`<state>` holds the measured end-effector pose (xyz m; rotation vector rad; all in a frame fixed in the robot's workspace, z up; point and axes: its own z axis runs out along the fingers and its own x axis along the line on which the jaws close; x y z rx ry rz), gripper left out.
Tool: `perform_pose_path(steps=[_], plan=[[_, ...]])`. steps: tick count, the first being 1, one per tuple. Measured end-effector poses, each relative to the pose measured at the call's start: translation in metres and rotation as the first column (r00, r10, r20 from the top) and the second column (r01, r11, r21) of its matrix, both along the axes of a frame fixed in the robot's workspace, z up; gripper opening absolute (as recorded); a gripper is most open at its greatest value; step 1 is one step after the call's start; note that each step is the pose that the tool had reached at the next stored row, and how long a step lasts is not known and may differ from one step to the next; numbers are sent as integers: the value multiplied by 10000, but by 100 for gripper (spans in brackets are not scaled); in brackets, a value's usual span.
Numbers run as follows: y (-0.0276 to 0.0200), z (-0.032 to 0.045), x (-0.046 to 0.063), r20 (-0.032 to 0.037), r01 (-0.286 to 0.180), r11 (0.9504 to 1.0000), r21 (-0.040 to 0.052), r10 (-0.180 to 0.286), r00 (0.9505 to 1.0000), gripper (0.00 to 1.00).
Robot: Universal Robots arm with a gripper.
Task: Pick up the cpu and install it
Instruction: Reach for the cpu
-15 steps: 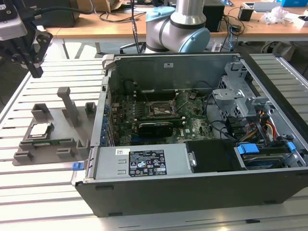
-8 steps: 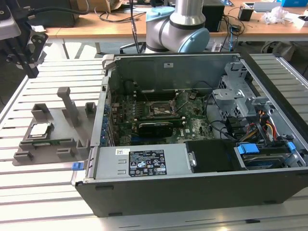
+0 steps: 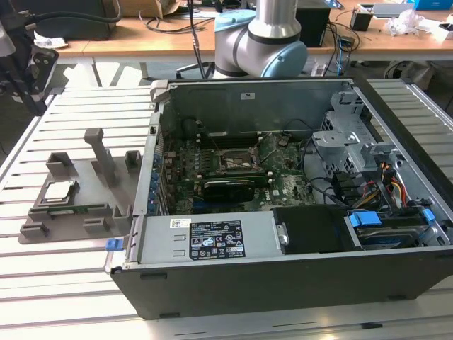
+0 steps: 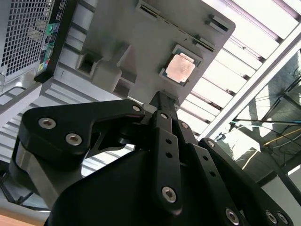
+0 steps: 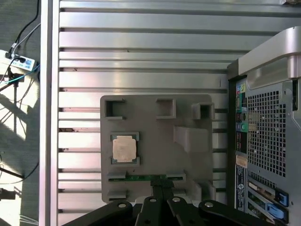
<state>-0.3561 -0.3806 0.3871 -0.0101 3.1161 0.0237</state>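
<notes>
The cpu (image 5: 124, 148) is a small square chip with a dull silver top. It lies flat in a square recess of a grey holder plate (image 5: 150, 120) on the slatted table. It also shows in the second wrist view as the cpu (image 4: 180, 67) and in the exterior view as the cpu (image 3: 58, 190), to the left of the open computer case. My gripper (image 5: 158, 187) hangs well above the plate's edge, apart from the chip. Its black fingers (image 4: 164, 136) meet at the tip of the gripper (image 4: 162, 100), shut and holding nothing.
The open computer case (image 3: 283, 276) lies on its side, and the black socket frame (image 3: 237, 161) sits mid-motherboard. A green memory stick (image 5: 146, 178) lies in a slot of the plate. Grey posts (image 3: 99, 152) rise from the plate. The arm's base (image 3: 262, 35) stands behind the case.
</notes>
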Motion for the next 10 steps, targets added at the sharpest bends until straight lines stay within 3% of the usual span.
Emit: perform_pose_path(steps=[10], plan=[[0, -11, -179, 0, -1, 10000, 0, 1, 10000, 11]])
